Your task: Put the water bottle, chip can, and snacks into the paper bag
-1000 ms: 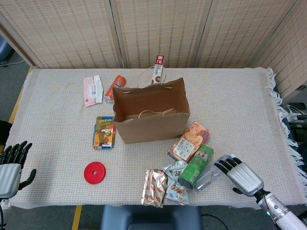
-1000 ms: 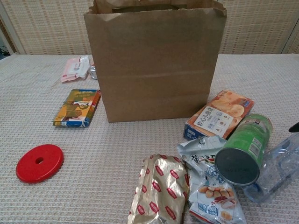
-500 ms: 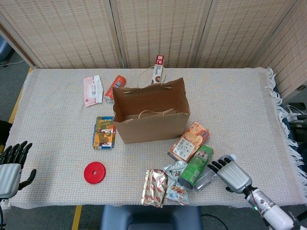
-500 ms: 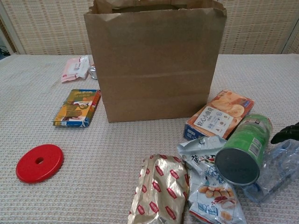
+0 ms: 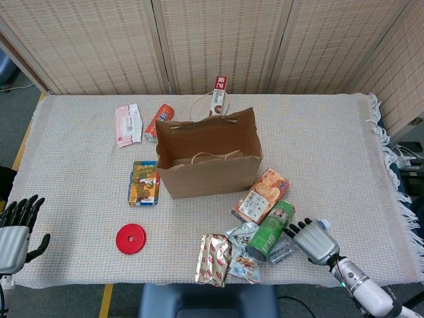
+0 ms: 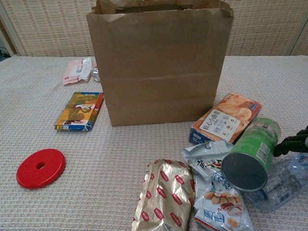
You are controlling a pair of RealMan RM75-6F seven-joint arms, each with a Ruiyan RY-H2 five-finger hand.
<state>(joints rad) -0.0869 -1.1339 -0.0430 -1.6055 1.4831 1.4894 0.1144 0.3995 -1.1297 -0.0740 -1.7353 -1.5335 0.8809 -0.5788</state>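
Observation:
The brown paper bag (image 5: 209, 161) (image 6: 159, 62) stands open at the table's middle. To its right front lies the green chip can (image 5: 271, 230) (image 6: 252, 153) on its side, with the clear water bottle (image 5: 285, 250) (image 6: 284, 182) flat beside it. An orange snack box (image 5: 262, 194) (image 6: 226, 118), a gold packet (image 5: 213, 259) (image 6: 164, 197) and small snack bags (image 5: 244, 252) (image 6: 216, 190) lie around them. My right hand (image 5: 315, 240) (image 6: 294, 141) hovers over the bottle, fingers spread, touching or just above it. My left hand (image 5: 14, 228) hovers open at the left table edge.
A red disc (image 5: 130, 238) (image 6: 41, 167) and a colourful flat pack (image 5: 144, 183) (image 6: 80, 111) lie left of the bag. Behind it are a pink packet (image 5: 128, 124), an orange can (image 5: 159, 122) and a small carton (image 5: 218, 95). A fringed cloth (image 5: 331, 146) covers the table.
My right hand has slid left, closing in over the water bottle beside the chip can. The left hand has stayed still.

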